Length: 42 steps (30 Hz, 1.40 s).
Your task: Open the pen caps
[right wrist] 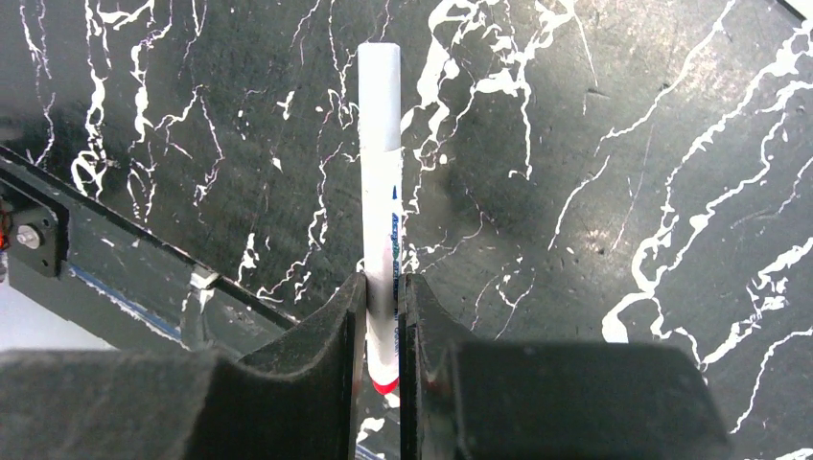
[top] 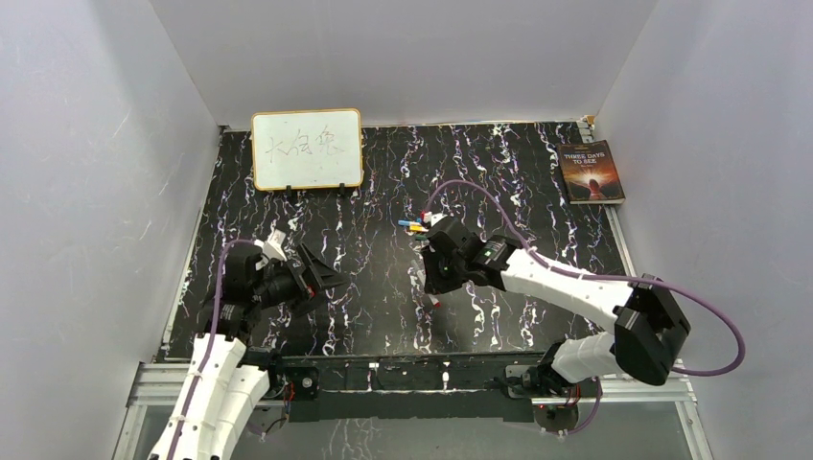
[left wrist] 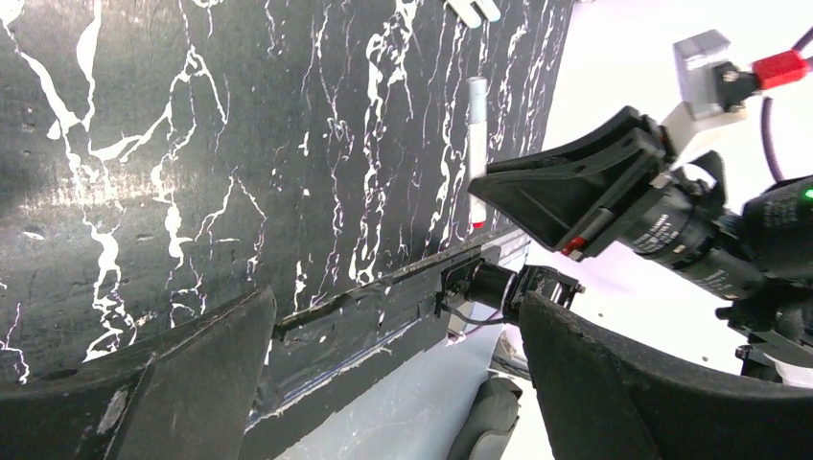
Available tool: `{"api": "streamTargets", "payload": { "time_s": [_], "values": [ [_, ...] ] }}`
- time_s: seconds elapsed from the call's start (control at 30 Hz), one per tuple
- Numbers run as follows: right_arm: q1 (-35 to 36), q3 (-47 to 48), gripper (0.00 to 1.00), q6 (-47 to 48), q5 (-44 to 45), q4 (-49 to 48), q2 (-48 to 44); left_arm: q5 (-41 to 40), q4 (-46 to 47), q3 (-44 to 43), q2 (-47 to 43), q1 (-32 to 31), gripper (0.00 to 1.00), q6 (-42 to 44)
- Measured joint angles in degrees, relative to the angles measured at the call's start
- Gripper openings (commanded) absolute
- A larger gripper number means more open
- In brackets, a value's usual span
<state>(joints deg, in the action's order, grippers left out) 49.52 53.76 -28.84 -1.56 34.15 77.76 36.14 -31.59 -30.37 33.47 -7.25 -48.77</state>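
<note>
My right gripper is shut on a slim white pen and grips it near its red end. The barrel sticks out beyond the fingertips above the black marbled table. In the top view the right gripper is mid-table, with the pen's red end showing below it. My left gripper is open and empty, to the left and pointing at the right gripper. The left wrist view shows the held pen and the right gripper. More pens with coloured ends lie just behind; separate caps are too small to tell.
A framed whiteboard stands at the back left. A book lies at the back right. Grey walls close in three sides. A metal rail runs along the near table edge between the arm bases.
</note>
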Motion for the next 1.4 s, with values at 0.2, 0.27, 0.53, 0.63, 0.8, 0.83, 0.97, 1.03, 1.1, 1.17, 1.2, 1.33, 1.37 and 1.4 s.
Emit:
{"api": "streamTargets", "payload": {
  "time_s": [0.2, 0.27, 0.53, 0.63, 0.8, 0.83, 0.97, 1.03, 1.1, 1.17, 1.2, 1.33, 1.37, 1.4],
  "values": [
    [0.0, -0.37, 0.07, -1.75, 0.04, 1.92, -3.93, 1.81, 3.3, 3.43, 1.16, 0.0, 0.98, -1.11],
    [0.0, -0.37, 0.07, -2.16, 0.02, 2.36, -4.94, 2.54, 5.55, 3.8, 2.54, 0.0, 0.98, -2.01],
    [0.04, -0.37, 0.07, -2.58, 0.87, 5.07, -7.06, 2.01, 16.17, 2.58, 11.78, -3.87, 0.99, -4.5],
    [0.04, -0.37, 0.07, -2.82, 1.51, 5.92, -7.13, -0.46, 18.95, -0.74, 17.42, -9.18, 0.98, -4.79],
    [0.04, -0.37, 0.07, -4.13, 1.86, 6.36, -7.3, -2.54, 23.04, -4.96, 24.79, -14.64, 0.98, -4.59],
    [0.04, -0.37, 0.07, -4.37, 1.86, 6.36, -7.56, -2.91, 22.99, -5.57, 25.79, -15.08, 0.98, -4.28],
    [0.04, -1.18, 0.06, -5.31, 1.9, 5.14, -9.33, -4.39, 21.42, -7.67, 26.34, -15.5, 0.98, -2.62],
    [0.04, -1.2, 0.06, -5.62, 1.79, 4.63, -9.55, -4.44, 21.51, -8.0, 25.49, -15.5, 0.98, -2.43],
    [0.04, -1.14, 0.06, -5.62, 1.73, 4.28, -9.44, -4.28, 21.88, -8.0, 24.72, -15.5, 0.98, -2.54],
    [0.04, 0.07, 0.06, -5.35, 1.64, 4.83, -8.92, -4.07, 22.49, -7.93, 24.17, -15.5, 0.98, -3.13],
    [0.04, 1.46, 0.06, -5.01, 1.62, 5.05, -8.57, -4.02, 22.73, -7.76, 23.78, -15.5, 0.98, -3.56],
    [0.04, 11.93, 0.06, -2.73, 1.09, 6.23, -7.89, -4.33, 23.12, -7.13, 17.79, -15.52, 0.98, -5.31],
    [0.04, 14.88, 0.06, -2.54, 0.37, 6.1, -7.34, -4.44, 23.04, -7.13, 16.74, -15.54, 0.98, -5.53],
    [0.04, 17.59, 0.06, -2.45, -0.81, 5.9, -6.8, -4.61, 23.19, -7.13, 15.39, -15.58, 0.98, -6.51]
  ]
}}
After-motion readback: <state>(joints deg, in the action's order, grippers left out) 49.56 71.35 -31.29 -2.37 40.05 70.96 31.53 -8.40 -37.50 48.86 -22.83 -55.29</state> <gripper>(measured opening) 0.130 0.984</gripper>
